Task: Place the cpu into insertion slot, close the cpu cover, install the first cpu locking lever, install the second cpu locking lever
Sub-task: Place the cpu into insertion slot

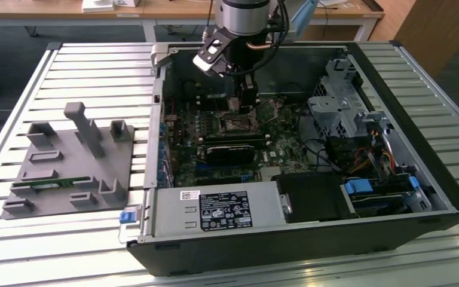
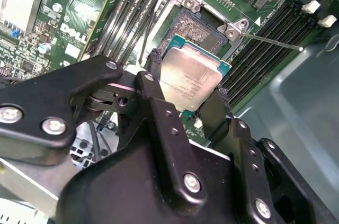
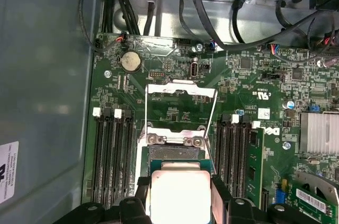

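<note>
End effector: the end effector [image 2: 186,90] pinches the cpu [image 2: 192,74] by two opposite edges, with one black finger [image 2: 153,70] on either side.
Cpu position: it hangs flat over the insertion slot [image 2: 200,27]. From where I stand it looks not yet seated, and part of the slot's dark centre is uncovered.
Handling: I'd judge it light, stiff and thin. The smooth metal top is likely slippery, and the underside and the slot's contacts are easy to damage. The edges are the place to hold it, never the faces.
Cpu cover: the cpu cover [image 3: 180,88] stands swung up to the right of the slot, with its window open.
Lever: a thin locking lever [image 2: 275,41] sticks out, unlatched.
Case: the open computer case [image 1: 309,248] on the slatted tabletop [image 1: 22,251] holds the green circuit board [image 1: 287,149], cables and drive cages.
Holder: the grey holder [image 1: 54,164] beside the case carries a small green strip, possibly a memory stick.
</note>
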`<move>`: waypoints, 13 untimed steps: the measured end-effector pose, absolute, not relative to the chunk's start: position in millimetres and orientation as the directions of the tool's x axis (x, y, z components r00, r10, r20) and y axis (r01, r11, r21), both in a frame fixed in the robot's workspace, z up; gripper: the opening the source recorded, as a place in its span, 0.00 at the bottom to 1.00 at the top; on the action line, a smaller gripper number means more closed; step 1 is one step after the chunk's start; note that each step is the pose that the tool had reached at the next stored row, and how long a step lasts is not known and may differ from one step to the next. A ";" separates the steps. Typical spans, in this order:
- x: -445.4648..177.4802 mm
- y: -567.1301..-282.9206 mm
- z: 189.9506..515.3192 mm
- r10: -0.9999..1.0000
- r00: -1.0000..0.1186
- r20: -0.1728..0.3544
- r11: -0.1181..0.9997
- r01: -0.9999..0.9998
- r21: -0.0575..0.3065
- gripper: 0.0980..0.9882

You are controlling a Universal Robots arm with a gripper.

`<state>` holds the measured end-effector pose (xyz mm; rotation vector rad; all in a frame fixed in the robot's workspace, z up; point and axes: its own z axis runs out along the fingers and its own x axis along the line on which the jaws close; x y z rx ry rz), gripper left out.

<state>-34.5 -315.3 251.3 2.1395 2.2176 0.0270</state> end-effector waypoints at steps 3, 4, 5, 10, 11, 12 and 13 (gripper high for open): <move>-34.6 -315.2 248.5 0.999 -0.033 -0.031 0.034 0.998 0.054 0.49; -34.6 -315.2 247.5 0.999 -0.032 -0.031 0.034 0.998 0.054 0.49; -34.6 -315.2 246.4 0.999 -0.032 -0.031 0.034 0.998 0.054 0.49; -34.6 -315.1 240.9 0.999 -0.032 -0.031 0.034 0.998 0.054 0.49; -34.5 -315.1 239.9 0.999 -0.032 -0.031 0.034 0.998 0.054 0.49; -34.5 -315.0 238.8 0.999 -0.032 -0.031 0.034 0.998 0.054 0.49; -34.6 -315.0 238.0 0.999 -0.032 -0.031 0.034 0.998 0.054 0.49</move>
